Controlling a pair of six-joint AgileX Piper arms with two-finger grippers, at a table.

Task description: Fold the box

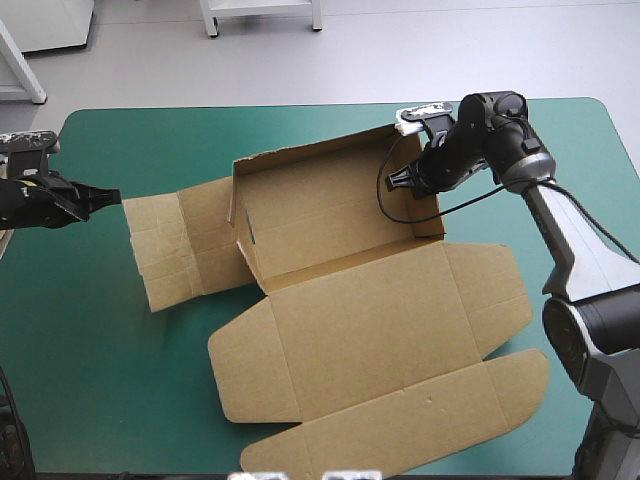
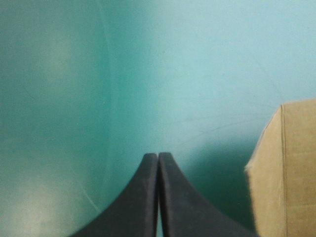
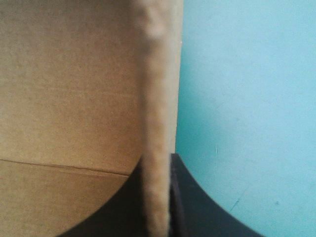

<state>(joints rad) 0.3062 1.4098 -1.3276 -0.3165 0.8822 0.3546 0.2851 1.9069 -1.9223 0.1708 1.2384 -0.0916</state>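
Left gripper (image 1: pixel 103 198): fingers pressed together, empty, just beside the box's raised left flap.
Box (image 1: pixel 370 320): mid-table (image 1: pixel 100 380); back and side walls raised, lid flat.
Right gripper (image 1: pixel 408 180): pinching the right wall.
Progress: roughly midway; left flap untucked.

Table (image 1: pixel 70 400): one broad top with rounded corners, filling most of the high view, its far edge near the top.
Cover (image 1: pixel 570 140): teal-green and smooth, laid over the whole top; bare along the left side, at the near left corner and at the far right.
Box (image 1: pixel 330 215): brown cut board, lying about mid-table, turned a little askew to the edges.
Tray part: the far portion, floor on the cover, walls standing along its far, left and right sides.
Lid (image 1: pixel 380 325): flat on the cover, toward the near edge, side tabs spread.
Front flap (image 1: pixel 400 425): flat, close to the near edge.
Left flap (image 1: pixel 185 245): creased, raised off the cover, sticking out from the tray's left wall.
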